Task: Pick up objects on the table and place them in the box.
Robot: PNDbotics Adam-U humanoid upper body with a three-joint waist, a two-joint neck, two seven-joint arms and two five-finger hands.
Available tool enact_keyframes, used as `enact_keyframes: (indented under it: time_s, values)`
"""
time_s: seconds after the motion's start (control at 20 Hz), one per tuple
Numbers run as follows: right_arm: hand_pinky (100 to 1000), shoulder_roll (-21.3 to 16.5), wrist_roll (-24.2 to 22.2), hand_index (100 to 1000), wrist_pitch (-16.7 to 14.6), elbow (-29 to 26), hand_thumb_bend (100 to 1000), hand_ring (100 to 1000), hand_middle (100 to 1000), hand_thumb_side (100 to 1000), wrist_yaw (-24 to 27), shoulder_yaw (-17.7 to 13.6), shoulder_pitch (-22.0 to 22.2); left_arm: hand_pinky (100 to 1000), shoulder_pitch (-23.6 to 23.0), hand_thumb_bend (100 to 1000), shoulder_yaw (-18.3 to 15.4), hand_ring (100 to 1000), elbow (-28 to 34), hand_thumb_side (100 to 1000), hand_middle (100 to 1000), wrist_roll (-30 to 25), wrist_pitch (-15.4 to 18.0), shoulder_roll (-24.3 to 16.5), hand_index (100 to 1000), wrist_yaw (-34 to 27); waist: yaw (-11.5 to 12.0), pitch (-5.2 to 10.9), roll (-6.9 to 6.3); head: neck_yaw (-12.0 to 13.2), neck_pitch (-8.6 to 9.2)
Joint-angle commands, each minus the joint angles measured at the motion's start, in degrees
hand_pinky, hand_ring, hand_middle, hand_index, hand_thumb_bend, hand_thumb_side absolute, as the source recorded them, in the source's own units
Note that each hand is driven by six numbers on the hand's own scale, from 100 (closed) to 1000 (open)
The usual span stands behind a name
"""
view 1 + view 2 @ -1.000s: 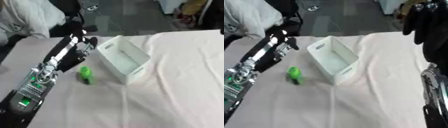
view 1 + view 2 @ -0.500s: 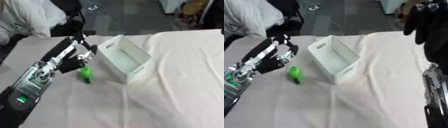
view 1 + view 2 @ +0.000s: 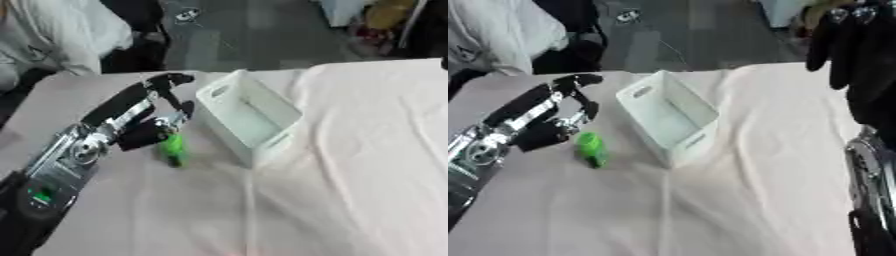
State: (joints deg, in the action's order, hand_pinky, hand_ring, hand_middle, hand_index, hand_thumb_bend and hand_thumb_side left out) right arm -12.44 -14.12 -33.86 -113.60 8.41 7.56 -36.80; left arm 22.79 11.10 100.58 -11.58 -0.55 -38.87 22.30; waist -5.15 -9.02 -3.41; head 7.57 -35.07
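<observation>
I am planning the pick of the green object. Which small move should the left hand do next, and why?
Probably lower the open hand toward the green object. The left hand is higher than it with fingers spread, the object lies on the cloth left of the white box, and no grasp shows yet.

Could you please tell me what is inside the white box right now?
The white box looks empty: its visible floor and far wall are bare. Its near wall hides a strip of floor.
</observation>
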Motion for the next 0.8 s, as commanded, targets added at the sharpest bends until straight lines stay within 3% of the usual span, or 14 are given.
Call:
enact_keyframes:
  time_s: [0.05,0.45,0.8]
  values:
    - [272,-0.3,-0.2,361,0.1,-1.0,101,197,183,1000,0.1,-0.2,-0.7,967,0.1,192,-0.2,623,0.2,961,940,-0.1,-0.2,-1.4,1000,-1.4,0.1,1.0,0.06,0.1,0.08]
    - [273,-0.2,-0.4,361,0.1,-1.0,102,197,183,1000,0.2,-0.2,-0.8,975,-1.2,189,0.5,639,-1.2,962,939,0.8,-0.2,-0.6,1000,-3.9,0.0,0.95,0.08,0.2,0.0]
    - [274,-0.3,-0.5,361,0.1,-1.0,103,196,183,1000,0.2,-0.2,-0.8,1000,-1.1,193,0.3,811,-1.9,947,970,3.0,0.6,0.0,1000,-3.8,0.1,0.94,0.17,0.8,-0.25]
